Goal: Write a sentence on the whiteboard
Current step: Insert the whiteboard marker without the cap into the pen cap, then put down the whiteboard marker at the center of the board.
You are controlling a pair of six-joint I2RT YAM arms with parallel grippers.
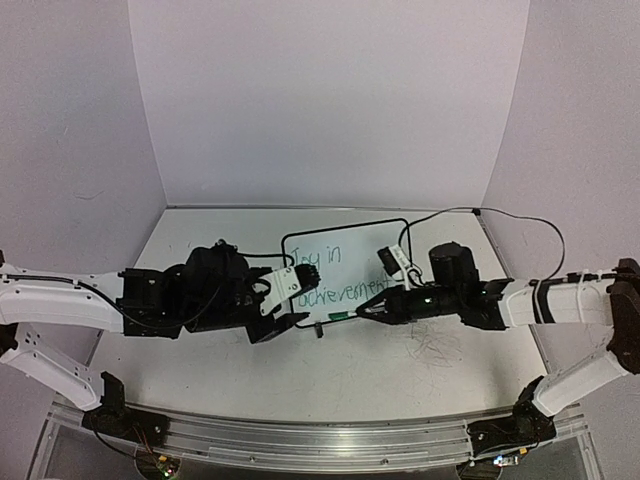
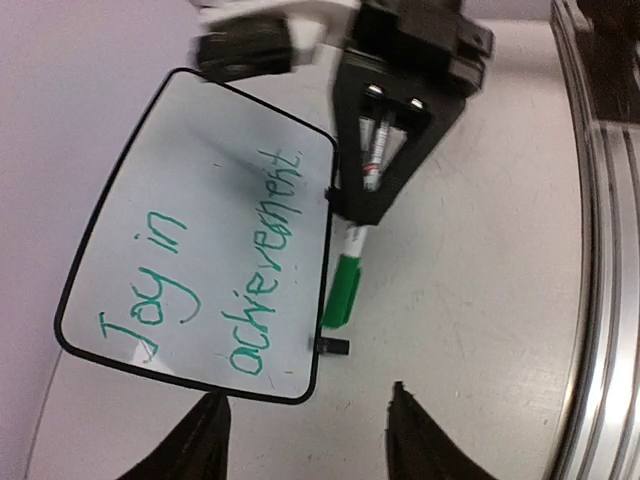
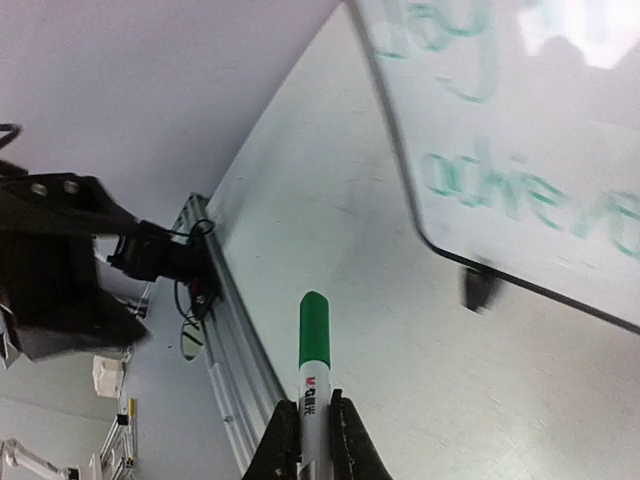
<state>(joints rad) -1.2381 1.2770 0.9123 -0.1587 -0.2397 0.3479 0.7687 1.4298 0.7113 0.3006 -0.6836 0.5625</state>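
Overhead view: small rectangular white whiteboard with a thin black rounded border [image 1: 372, 262] stands on the pale grey tabletop [image 1: 200, 370], midway between its left and right edges and nearer its far edge. Green handwritten sentence [image 1: 322, 275], two lines reading "Joy in achievement", spans nearly the board's full width. Left gripper [image 1: 297, 303] stands at the board's left edge, jaws spread, nothing between them. Right gripper [image 1: 366, 312] sits at the board's lower edge, pinching a green-capped white marker [image 1: 338, 316].

Left wrist view: left gripper [image 2: 305, 432] fingers stand apart and empty. Whiteboard [image 2: 215, 170] and sentence [image 2: 200, 290] are legible. Marker [image 2: 343, 290], held in the right gripper [image 2: 360, 205], lies just beside the board's edge near a small black clip foot [image 2: 330, 345].

Right wrist view: right gripper [image 3: 314, 440] is pressed onto the marker [image 3: 314, 345] barrel, cap over bare tabletop [image 3: 330, 230]. Whiteboard [image 3: 540, 110] occupies the upper right, lettering blurred.
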